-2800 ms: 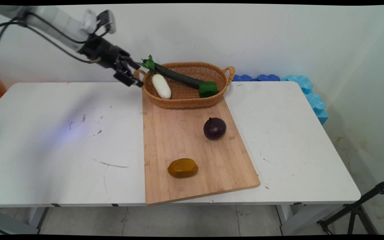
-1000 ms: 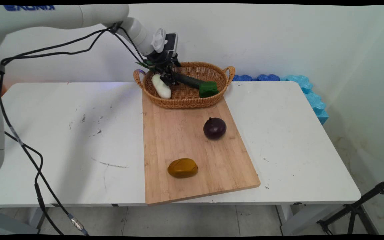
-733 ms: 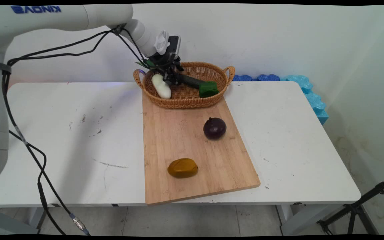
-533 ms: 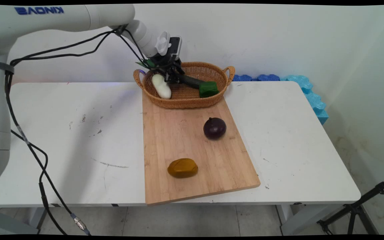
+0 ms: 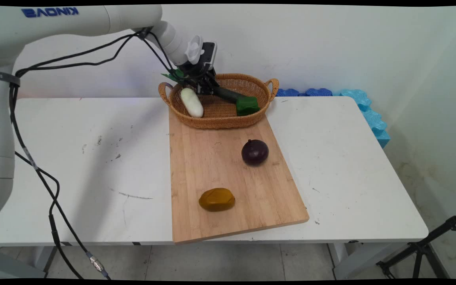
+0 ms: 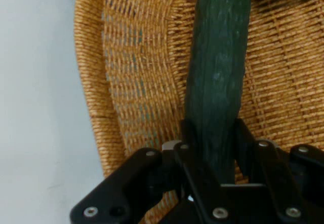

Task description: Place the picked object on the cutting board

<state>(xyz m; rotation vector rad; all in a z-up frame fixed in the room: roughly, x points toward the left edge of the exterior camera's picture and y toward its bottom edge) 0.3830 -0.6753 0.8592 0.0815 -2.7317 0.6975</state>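
Observation:
My gripper (image 5: 206, 86) reaches into the left back part of a woven basket (image 5: 220, 123). It is shut on a long dark green cucumber (image 5: 228, 95), near the cucumber's middle. In the hand view the cucumber (image 6: 218, 72) runs up between the two black fingers (image 6: 188, 142), which press on both its sides, and my gripper (image 6: 215, 150) sits over the basket's wicker (image 6: 136, 72). A white oblong vegetable (image 5: 192, 102) lies just left of the gripper. A green pepper (image 5: 247, 105) sits at the cucumber's right end. Green leaves (image 5: 174, 74) stick out behind the hand.
A wooden cutting board (image 5: 228, 186) lies in front of the basket. A dark purple onion (image 5: 255, 152) and a brownish-yellow potato (image 5: 217, 199) sit on it. Blue foam blocks (image 5: 364, 109) line the back right table edge. Black cables (image 5: 34, 166) hang at the left.
The gripper came from left of the basket into it and went onto the cucumber. Over the last second it shifted slightly up and right.

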